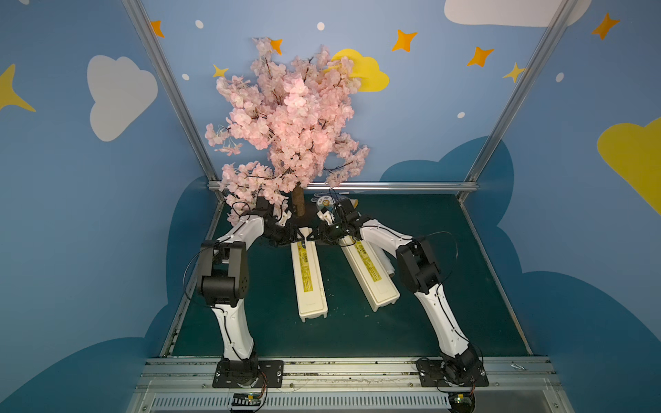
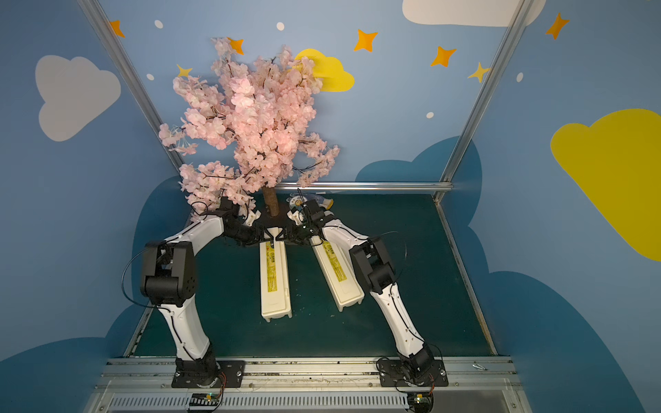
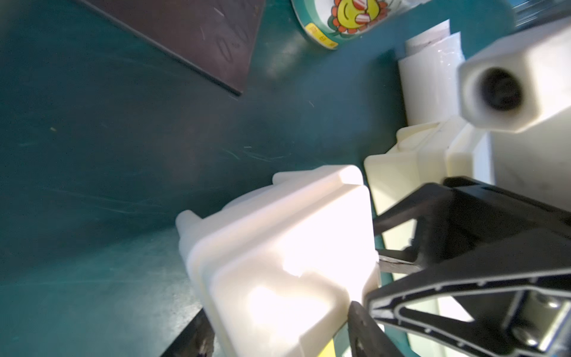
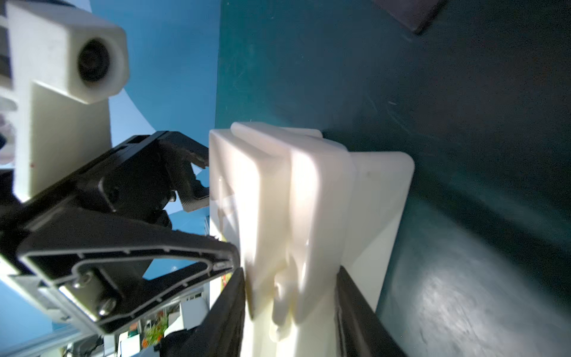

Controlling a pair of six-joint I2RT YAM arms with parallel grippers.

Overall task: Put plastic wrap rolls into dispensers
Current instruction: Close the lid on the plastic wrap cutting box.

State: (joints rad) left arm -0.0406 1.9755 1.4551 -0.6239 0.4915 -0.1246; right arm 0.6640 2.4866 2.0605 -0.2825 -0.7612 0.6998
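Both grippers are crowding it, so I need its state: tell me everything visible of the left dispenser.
The left dispenser is a long, narrow cream-white plastic box with a yellow label strip along its lid, which looks shut from above. It lies flat on the green mat, running lengthwise away from the robot. At its far end the left gripper and right gripper both grip it from opposite sides.

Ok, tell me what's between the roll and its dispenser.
The lid. The roll lies on the mat beside the right dispenser, whose lid, yellow label up, looks shut: no opening. The left dispenser looks shut too. Nothing else lies between them.
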